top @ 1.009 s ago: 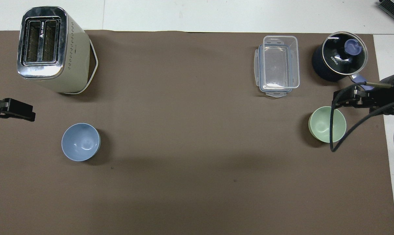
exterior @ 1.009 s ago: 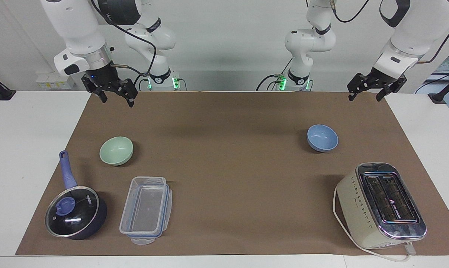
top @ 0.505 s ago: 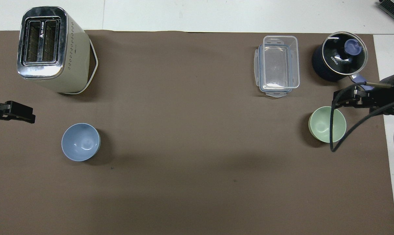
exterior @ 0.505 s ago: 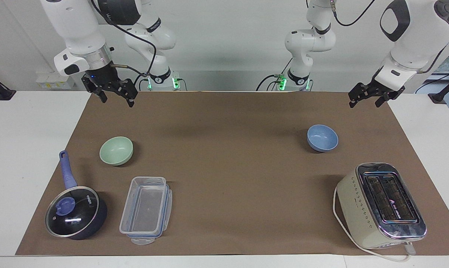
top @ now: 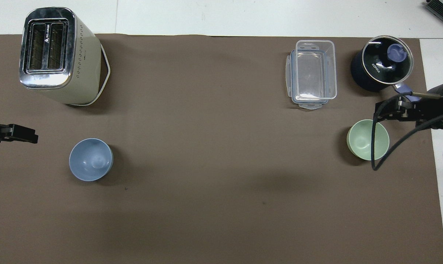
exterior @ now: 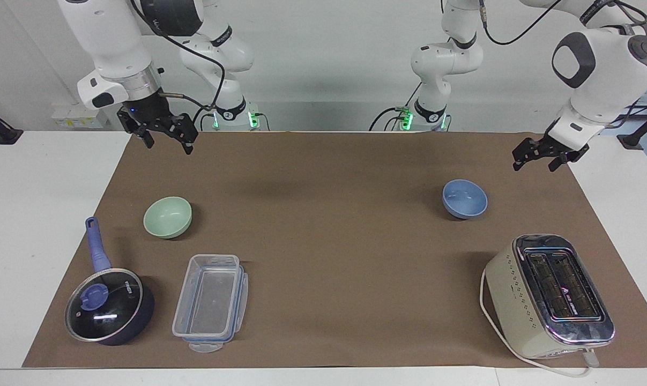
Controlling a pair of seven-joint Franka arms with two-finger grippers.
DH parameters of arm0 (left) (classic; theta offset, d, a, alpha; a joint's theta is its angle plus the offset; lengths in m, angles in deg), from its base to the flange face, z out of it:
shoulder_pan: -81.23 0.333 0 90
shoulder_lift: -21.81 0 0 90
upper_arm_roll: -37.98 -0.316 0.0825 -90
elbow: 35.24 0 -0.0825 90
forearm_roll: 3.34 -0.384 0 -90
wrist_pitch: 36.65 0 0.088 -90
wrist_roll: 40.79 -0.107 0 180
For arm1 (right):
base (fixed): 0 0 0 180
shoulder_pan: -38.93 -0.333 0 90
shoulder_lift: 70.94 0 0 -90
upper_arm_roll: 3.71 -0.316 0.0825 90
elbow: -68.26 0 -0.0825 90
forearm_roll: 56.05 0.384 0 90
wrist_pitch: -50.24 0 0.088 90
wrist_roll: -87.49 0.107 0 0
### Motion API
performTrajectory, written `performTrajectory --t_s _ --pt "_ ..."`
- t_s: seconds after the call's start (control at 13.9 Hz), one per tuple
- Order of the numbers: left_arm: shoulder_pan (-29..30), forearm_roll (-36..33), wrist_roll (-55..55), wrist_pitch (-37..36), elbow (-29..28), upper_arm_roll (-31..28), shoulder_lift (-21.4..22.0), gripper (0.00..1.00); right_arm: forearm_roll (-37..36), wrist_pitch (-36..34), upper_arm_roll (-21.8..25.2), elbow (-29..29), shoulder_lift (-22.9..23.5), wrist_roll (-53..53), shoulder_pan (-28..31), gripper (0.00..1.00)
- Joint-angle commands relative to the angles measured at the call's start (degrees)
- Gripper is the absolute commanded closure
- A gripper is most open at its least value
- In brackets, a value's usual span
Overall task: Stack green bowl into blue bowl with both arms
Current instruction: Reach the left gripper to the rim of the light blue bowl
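The green bowl (exterior: 168, 216) stands upright and empty on the brown mat toward the right arm's end; it also shows in the overhead view (top: 366, 139). The blue bowl (exterior: 465, 199) stands upright and empty toward the left arm's end, and shows in the overhead view (top: 91, 159). My right gripper (exterior: 165, 142) hangs open and empty in the air over the mat's edge by the green bowl (top: 390, 112). My left gripper (exterior: 535, 161) hangs open and empty, apart from the blue bowl, over the mat's edge at the left arm's end (top: 23, 134).
A cream toaster (exterior: 551, 295) with its cord stands farther from the robots than the blue bowl. A dark blue lidded saucepan (exterior: 109, 311) and a clear plastic container (exterior: 210, 303) lie farther out than the green bowl. A black cable (top: 375, 146) hangs over the green bowl.
My left gripper has come down and moved slightly outward, now lower beside the blue bowl. The right arm and both bowls have not moved.
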Motion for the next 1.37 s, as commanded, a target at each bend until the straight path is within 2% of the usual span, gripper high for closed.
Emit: performTrajectory --t_s 0.0,0.79,1.3 --pt "0.33 1.71 -1.06 7.33 -8.32 0.57 2.54 0.0 -0.14 -0.08 -0.19 1.07 -0.93 0.65 0.5 0.0" --pt "-2.4 6.81 -1.06 24.39 -24.68 0.75 1.84 0.0 -0.14 -0.08 -0.27 1.07 -0.93 0.65 0.5 0.0" --pt "-2.57 6.9 -0.97 29.06 -27.23 0.75 -1.76 0.0 -0.14 -0.08 -0.28 1.07 -0.93 0.65 0.5 0.0"
